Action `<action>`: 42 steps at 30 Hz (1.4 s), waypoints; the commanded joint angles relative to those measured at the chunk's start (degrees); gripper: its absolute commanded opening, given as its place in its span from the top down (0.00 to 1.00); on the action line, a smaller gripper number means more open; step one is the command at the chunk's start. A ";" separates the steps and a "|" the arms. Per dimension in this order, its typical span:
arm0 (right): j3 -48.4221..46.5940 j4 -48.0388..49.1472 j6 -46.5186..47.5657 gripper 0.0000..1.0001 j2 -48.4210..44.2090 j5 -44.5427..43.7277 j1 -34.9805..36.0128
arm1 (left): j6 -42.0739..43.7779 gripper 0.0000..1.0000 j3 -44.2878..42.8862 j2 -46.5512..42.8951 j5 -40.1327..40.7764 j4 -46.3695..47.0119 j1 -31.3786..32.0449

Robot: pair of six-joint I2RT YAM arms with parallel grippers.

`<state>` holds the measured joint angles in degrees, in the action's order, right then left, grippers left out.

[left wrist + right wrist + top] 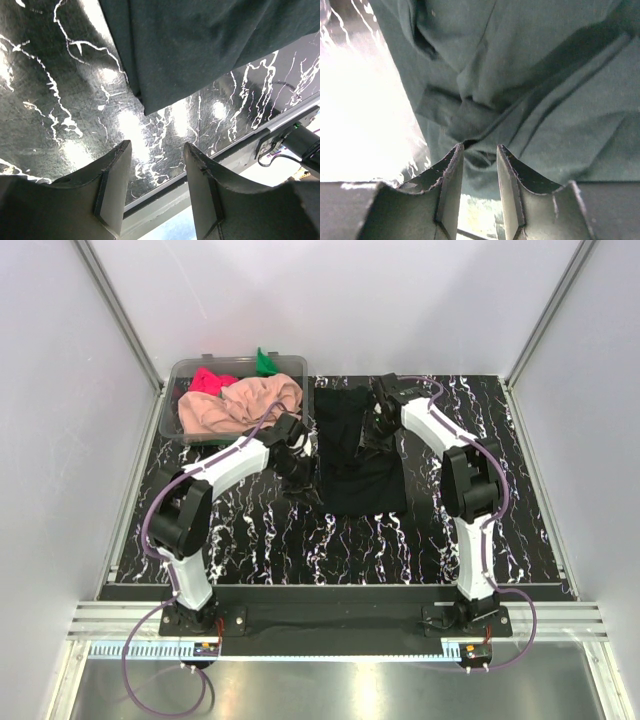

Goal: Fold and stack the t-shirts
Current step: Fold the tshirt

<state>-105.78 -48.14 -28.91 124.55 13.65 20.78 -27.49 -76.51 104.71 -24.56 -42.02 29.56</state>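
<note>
Okay: black t-shirt (355, 480) lies flat, long axis near-to-far, one arm at each side.
Left gripper (157, 145) hangs just off the shirt's near-left corner, tilted down, jaws parted and empty. Right gripper (479, 146) leans over the shirt's far-right part (a sleeve fold just ahead), jaws parted, nothing pinched. The remaining shirts sit in the tub (180, 390), beyond its far-left corner.

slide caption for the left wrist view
Left gripper open over the marbled table, a corner of the black t-shirt lying just ahead.
</note>
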 commanded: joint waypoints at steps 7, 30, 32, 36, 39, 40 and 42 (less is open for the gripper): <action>4.78 -5.21 1.40 0.59 -15.72 1.11 1.90 | -0.29 0.49 0.93 -2.67 -0.58 2.82 -0.21; 15.25 2.52 3.33 0.60 -10.13 2.44 2.60 | -1.87 0.50 -11.55 9.64 -0.14 3.35 1.73; 15.07 3.05 3.68 0.60 -9.59 2.52 2.60 | -1.78 0.50 -12.34 10.34 -0.32 3.35 1.90; 14.37 3.93 3.86 0.59 -7.05 2.52 2.60 | -1.78 0.54 -11.91 12.27 -0.41 3.35 2.52; 13.06 4.63 3.86 0.61 -4.94 3.05 2.60 | -1.52 0.80 -11.30 13.07 0.47 3.61 3.04; 12.53 4.98 3.86 0.61 -4.58 3.05 2.60 | -1.43 0.91 -11.21 13.59 0.65 3.70 3.05; 11.74 5.25 3.86 0.61 -3.71 3.14 2.60 | -1.08 1.00 -11.20 14.38 0.83 3.87 3.05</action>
<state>-90.94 -44.62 -25.96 119.90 14.92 22.94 -29.17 -86.76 118.34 -24.47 -39.35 32.32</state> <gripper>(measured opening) 0.393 0.028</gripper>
